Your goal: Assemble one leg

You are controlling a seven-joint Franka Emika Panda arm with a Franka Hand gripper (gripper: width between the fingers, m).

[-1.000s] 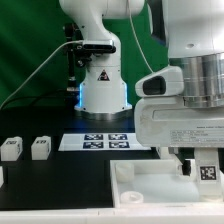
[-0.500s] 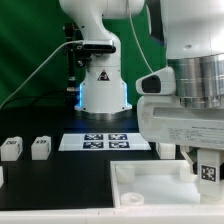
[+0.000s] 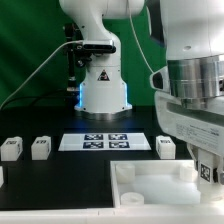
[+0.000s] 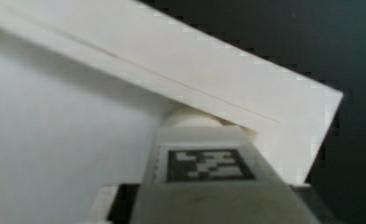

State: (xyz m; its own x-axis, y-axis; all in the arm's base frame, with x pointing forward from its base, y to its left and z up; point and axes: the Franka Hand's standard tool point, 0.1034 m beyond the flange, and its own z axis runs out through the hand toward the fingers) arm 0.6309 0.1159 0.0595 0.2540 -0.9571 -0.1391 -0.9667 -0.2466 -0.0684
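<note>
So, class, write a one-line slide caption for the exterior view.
Panda gripper holds the leg at the panel's corner; three loose legs lie nearby.

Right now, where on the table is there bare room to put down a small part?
The widest bare patch is black table between the two loose legs and the panel. A narrow strip runs between the marker board and the panel. The exterior view's right is crowded: the gripper holds a leg at the panel's corner, another leg nearby.
</note>
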